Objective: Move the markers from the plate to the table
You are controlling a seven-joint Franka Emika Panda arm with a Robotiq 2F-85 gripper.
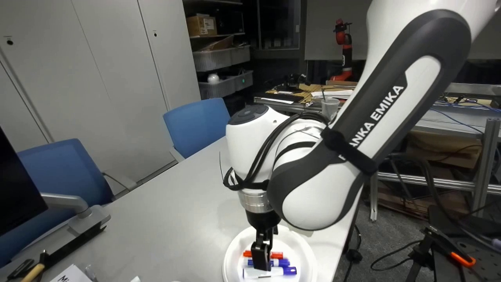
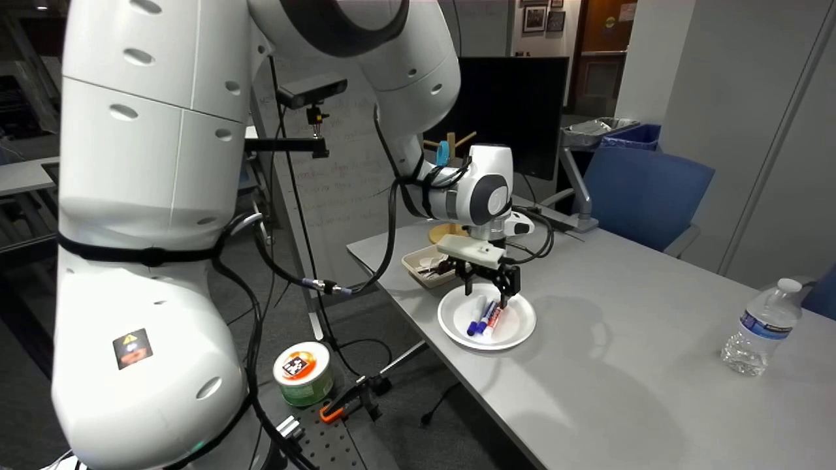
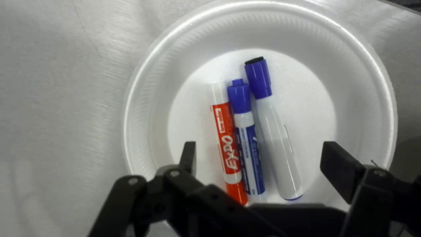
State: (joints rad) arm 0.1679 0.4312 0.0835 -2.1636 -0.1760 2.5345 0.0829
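Three markers lie side by side in the white plate [image 3: 141, 98]. They are a red one [image 3: 227, 141], a thin blue one [image 3: 251, 158] and a thicker white one with a blue-purple cap [image 3: 279, 154]. The plate also shows in both exterior views [image 1: 231, 260] [image 2: 450, 326], standing on the pale grey table [image 1: 172, 219] [image 2: 627, 365]. My gripper [image 3: 261, 159] is open and empty above the plate, its fingers on either side of the markers. It points down over the plate in both exterior views [image 1: 261, 256] [image 2: 486, 295]. The gripper hides the lower part of the plate in the wrist view.
A beige tray [image 2: 424, 277] with small items stands beside the plate near the table edge. A water bottle [image 2: 761, 329] stands on the table. A monitor stand [image 1: 88, 219], paper [image 1: 70, 275] and a wooden-handled tool [image 1: 33, 272] are along another side. Blue chairs [image 1: 197, 125] stand beside the table.
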